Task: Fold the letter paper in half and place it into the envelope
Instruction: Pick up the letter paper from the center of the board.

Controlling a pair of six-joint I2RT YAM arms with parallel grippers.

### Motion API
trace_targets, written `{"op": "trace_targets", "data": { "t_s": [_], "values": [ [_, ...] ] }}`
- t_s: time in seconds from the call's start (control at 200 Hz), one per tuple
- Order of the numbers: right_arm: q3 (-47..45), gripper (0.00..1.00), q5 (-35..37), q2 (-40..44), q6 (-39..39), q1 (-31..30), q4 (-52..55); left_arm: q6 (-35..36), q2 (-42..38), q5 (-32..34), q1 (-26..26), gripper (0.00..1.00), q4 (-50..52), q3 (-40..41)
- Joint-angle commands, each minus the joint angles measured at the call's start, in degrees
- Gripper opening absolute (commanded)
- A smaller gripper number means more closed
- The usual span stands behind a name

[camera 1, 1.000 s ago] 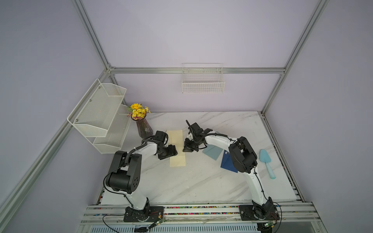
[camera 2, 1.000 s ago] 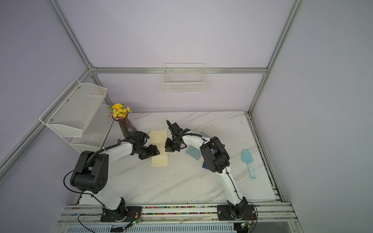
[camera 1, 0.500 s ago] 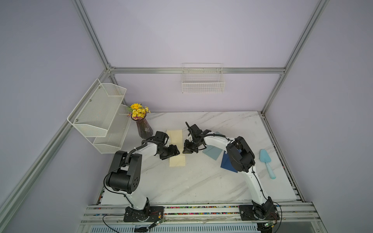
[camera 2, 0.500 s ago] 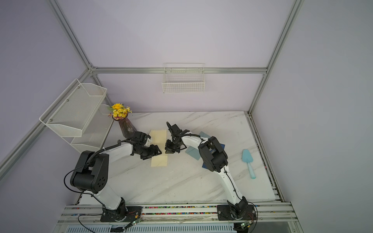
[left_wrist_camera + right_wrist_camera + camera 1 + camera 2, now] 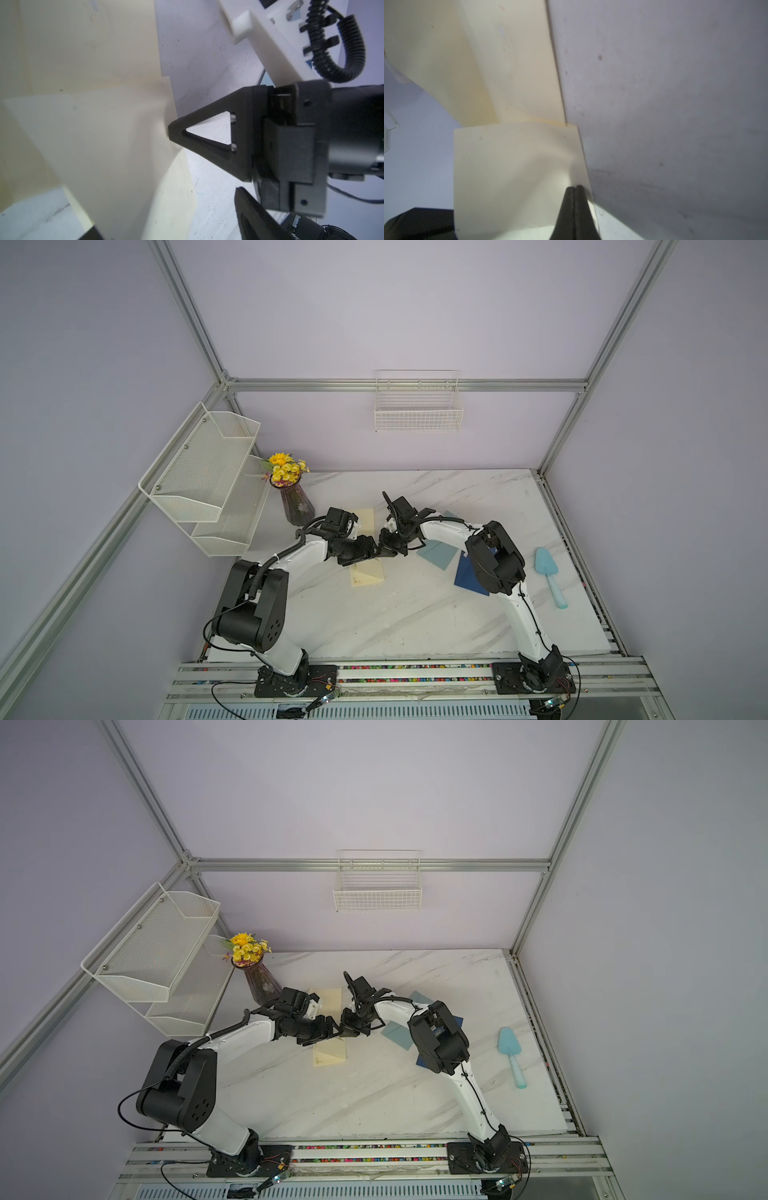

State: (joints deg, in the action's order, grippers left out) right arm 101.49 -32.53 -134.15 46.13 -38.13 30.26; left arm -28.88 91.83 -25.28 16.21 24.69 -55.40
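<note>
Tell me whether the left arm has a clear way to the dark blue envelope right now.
Probably not. The dark blue envelope lies partly under the right arm's elbow, and the right gripper, shut on the letter paper, stands between it and the left gripper.

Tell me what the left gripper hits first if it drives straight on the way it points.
Probably the paper: its raised flap lies dead ahead of the open left gripper. Right behind, the right gripper pinches that flap's edge, so it comes next. Depth is unclear.
</note>
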Motion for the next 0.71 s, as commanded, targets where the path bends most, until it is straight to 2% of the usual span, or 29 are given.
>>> {"op": "trace_targets", "data": {
  "t_s": [0.0,0.22,0.295,0.455,0.7],
  "values": [
    [-2.09,0.00,1.35,-2.16,1.04,-0.45,1.01,-0.03,-0.81,-2.71,0.70,0.71,-2.36,-1.73],
    [-2.27,0.00,0.87,-0.99,1.38,-0.32,-0.11,1.10,0.71,-2.85,0.76,0.57,-2.50,-1.90],
    [-2.20,0.00,0.86,-0.36,1.24,-0.36,-0.13,1.59,1.41,-2.85,0.67,0.42,-2.26,-2.16],
    [-2.79,0.00,1.18,3.03,0.73,0.39,0.15,2.68,2.10,-2.76,0.75,0.00,-0.80,-3.93],
    [-10.12,0.00,2.39,13.59,0.12,4.54,0.71,2.59,0.97,-3.79,0.86,0.00,2.20,-8.35]
  ]
}}
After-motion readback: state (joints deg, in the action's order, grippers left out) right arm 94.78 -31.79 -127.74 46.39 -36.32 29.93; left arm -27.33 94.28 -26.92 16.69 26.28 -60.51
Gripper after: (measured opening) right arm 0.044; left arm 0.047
